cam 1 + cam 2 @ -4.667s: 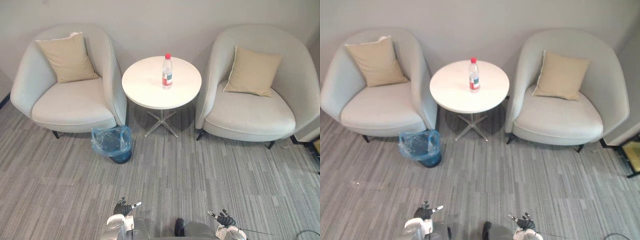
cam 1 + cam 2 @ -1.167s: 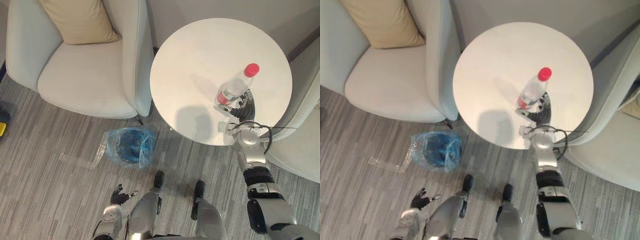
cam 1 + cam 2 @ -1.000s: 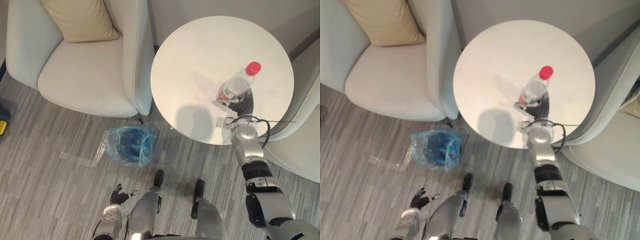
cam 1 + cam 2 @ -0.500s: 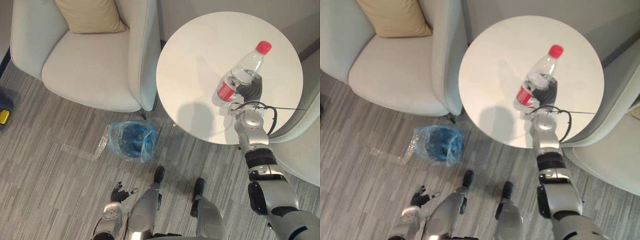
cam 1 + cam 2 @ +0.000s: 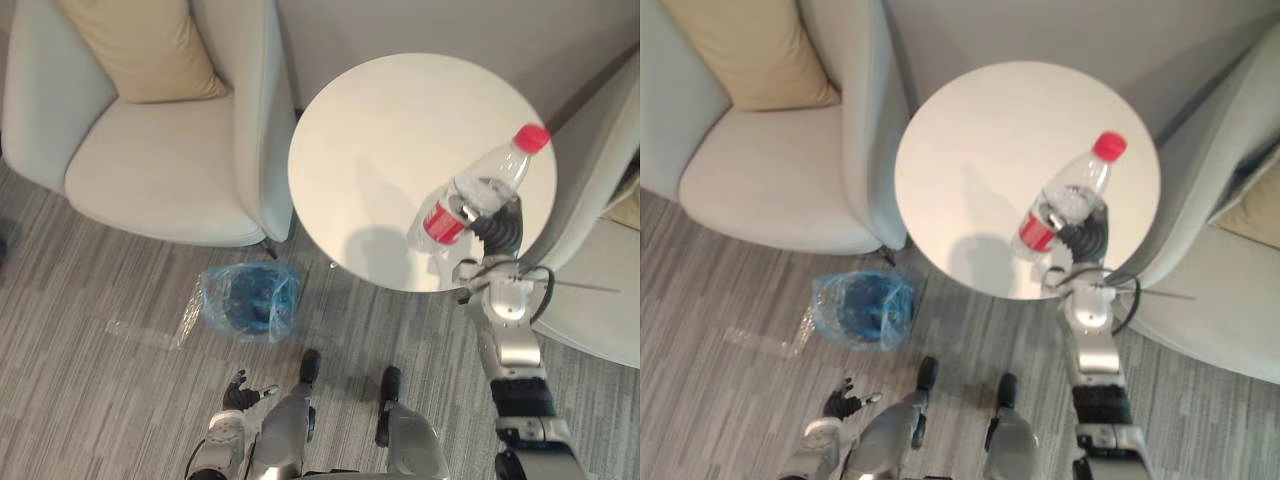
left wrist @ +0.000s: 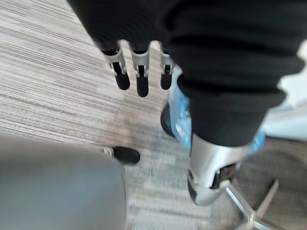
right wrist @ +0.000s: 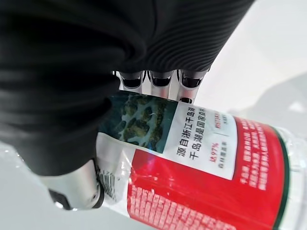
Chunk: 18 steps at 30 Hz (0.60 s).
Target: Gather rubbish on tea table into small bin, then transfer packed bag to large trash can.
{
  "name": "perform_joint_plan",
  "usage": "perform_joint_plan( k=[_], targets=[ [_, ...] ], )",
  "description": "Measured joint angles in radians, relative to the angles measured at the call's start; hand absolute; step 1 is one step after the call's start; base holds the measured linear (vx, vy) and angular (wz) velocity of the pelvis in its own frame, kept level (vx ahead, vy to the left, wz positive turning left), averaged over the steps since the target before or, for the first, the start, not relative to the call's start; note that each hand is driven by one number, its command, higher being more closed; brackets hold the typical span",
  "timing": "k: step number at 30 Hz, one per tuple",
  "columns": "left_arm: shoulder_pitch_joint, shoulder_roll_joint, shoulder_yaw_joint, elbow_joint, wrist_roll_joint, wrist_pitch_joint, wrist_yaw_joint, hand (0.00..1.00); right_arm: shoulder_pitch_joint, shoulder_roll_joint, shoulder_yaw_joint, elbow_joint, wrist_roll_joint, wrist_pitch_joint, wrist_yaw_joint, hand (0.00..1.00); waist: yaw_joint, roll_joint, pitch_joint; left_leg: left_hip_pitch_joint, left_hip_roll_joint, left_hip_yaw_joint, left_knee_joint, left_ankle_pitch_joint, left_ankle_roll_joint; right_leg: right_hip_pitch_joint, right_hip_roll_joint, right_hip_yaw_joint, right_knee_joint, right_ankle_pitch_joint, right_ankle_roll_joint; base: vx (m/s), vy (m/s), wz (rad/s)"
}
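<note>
The bottle [image 5: 470, 200] is being held tilted over the table's [image 5: 390, 130] near right edge, with the right hand [image 5: 500, 232] curled round it. The left hand [image 5: 240, 392] is being held low, fingers relaxed.

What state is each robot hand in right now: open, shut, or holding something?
Left hand: open, fingers straight, holding nothing.
Right hand: shut on the water bottle, which is tilted over the tea table.
</note>
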Motion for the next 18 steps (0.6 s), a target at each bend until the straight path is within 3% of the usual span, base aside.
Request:
perform_joint_plan(
  k=[3, 11, 18],
  targets=[
    [0.002, 0.001, -0.005, 0.02, 0.018, 0.003, -0.004, 0.0, 0.078, 0.027, -0.01, -0.039, -0.025, -0.013, 0.014, 1.0, -0.006, -0.011, -0.047, 0.01, -0.004, 0.002, -0.006, -0.001, -0.001, 0.011, 0.004, 0.007, -0.017, 0.007, 0.007, 0.0, 0.002, -0.06],
    [0.022, 0.005, -0.018, 0.047, 0.021, 0.008, -0.004, 0.0, 0.305, 0.116, 0.002, -0.104, -0.044, -0.017, 0.071, 1.0, -0.012, -0.014, -0.097, 0.062, 0.003, 0.016, -0.006, -0.011, -0.009, 0.069, 0.011, 0.021, -0.052, 0.023, 0.012, -0.05, 0.007, -0.06],
    [0.037, 0.003, -0.04, 0.067, 0.024, 0.014, -0.006, 0.0, 0.375, 0.134, 0.047, -0.105, -0.07, -0.016, 0.099, 1.0, -0.012, 0.002, -0.142, 0.099, 0.015, 0.049, 0.002, -0.025, -0.012, 0.096, 0.018, 0.046, -0.051, 0.025, 0.012, -0.02, 0.001, -0.15]
  ],
)
